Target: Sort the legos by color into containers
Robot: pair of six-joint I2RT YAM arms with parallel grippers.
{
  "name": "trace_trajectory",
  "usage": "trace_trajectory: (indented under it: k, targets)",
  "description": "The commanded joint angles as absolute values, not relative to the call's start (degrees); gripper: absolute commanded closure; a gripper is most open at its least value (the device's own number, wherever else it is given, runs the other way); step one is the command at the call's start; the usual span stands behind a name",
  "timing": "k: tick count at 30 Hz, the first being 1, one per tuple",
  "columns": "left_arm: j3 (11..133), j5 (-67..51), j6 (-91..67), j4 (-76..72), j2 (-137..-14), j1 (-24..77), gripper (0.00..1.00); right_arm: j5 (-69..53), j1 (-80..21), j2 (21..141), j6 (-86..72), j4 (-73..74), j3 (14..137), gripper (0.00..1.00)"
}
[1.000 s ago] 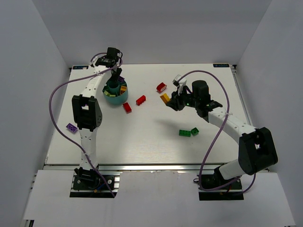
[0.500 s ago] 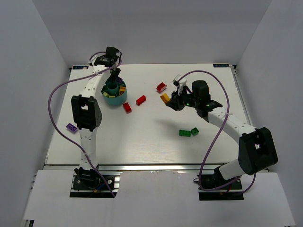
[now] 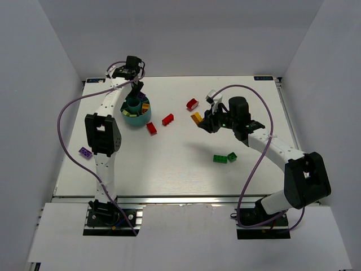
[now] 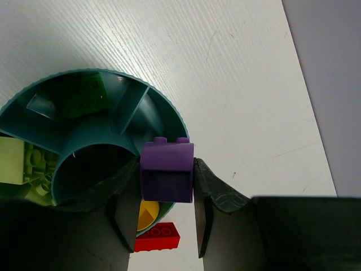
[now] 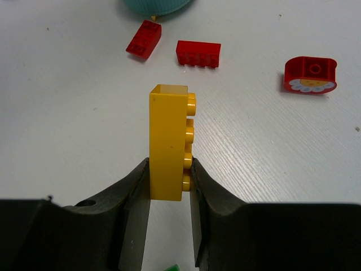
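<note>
Two hands are loaded. Your left hand [image 4: 166, 183] is closed narrow on a small purple plastic brick [image 4: 166, 169]. Only the left wrist view shows this plainly. There the brick hangs over the rim of the round teal plastic divided cup [image 4: 169, 110], just beside its central tube [image 4: 93, 169].

That view also looks into the compartments. A dark green brick [image 4: 84, 96] lies in one and pale green pieces [image 4: 22, 164] in another. A yellow piece [image 4: 148, 213] shows just under the held brick. The top camera gives you little more than the hand above the far side of the cup.

Your right hand [image 5: 169, 169] grips a yellow oblong brick [image 5: 169, 135] by its long faces, with the studs pointing right in the right wrist view. Beyond it on the white surface [image 5: 67, 113] lie two red oblong bricks [image 5: 143, 39] [image 5: 198, 53]. A red rounded piece with a white flower face [image 5: 310, 74] lies there too, well apart from the cup.

Only the top camera shows you the rest. Two green bricks [image 3: 220, 158] [image 3: 232, 156] lie beside the right forearm. A lone purple flat brick [image 3: 85, 152] lies at the surface's left edge, next to the left arm.
</note>
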State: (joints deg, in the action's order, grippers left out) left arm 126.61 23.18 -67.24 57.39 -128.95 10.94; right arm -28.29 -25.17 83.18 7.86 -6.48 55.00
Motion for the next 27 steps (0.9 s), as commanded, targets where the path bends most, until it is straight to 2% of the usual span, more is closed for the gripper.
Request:
trace_trajectory:
  k: [1,5,6,10,11,20,22,23,24,27]
  targets:
    - [128.32,24.43,-66.45,58.18,-126.65,10.55,0.66,-28.74,-24.96,80.95,7.73,-9.49,54.23,1.00]
    - [129.11,24.00,-66.44,57.92,-126.65,10.46,0.58,-28.74,-24.87,80.77,7.73,-9.58,53.88,1.00]
    - [129.29,24.08,-66.45,57.75,-126.56,10.55,0.50,-28.74,-24.87,80.60,7.73,-9.58,53.88,1.00]
    - [129.90,24.08,-66.36,57.22,-126.04,10.55,0.46,-28.83,-24.87,80.68,7.56,-9.84,53.79,1.00]
    - [130.08,24.17,-66.44,57.13,-125.77,10.46,0.42,-28.83,-24.79,80.68,7.56,-9.84,53.79,1.00]
    - [130.25,24.00,-65.57,56.87,-124.72,10.55,0.41,-29.18,-24.87,80.86,7.56,-9.76,54.14,1.00]
    - [130.25,23.56,-64.96,55.21,-123.50,10.55,0.47,-29.35,-24.87,80.86,7.91,-9.23,54.31,1.00]
    - [130.25,23.03,-63.56,54.33,-122.88,10.55,0.62,-29.79,-24.79,80.95,8.35,-8.97,54.49,1.00]
    - [130.17,22.59,-62.67,53.45,-122.18,10.55,0.71,-30.32,-24.87,80.95,8.87,-8.27,54.67,1.00]
    - [129.99,20.75,-57.06,49.40,-118.49,10.46,0.87,-35.06,-24.96,82.00,12.91,-6.16,56.24,1.00]
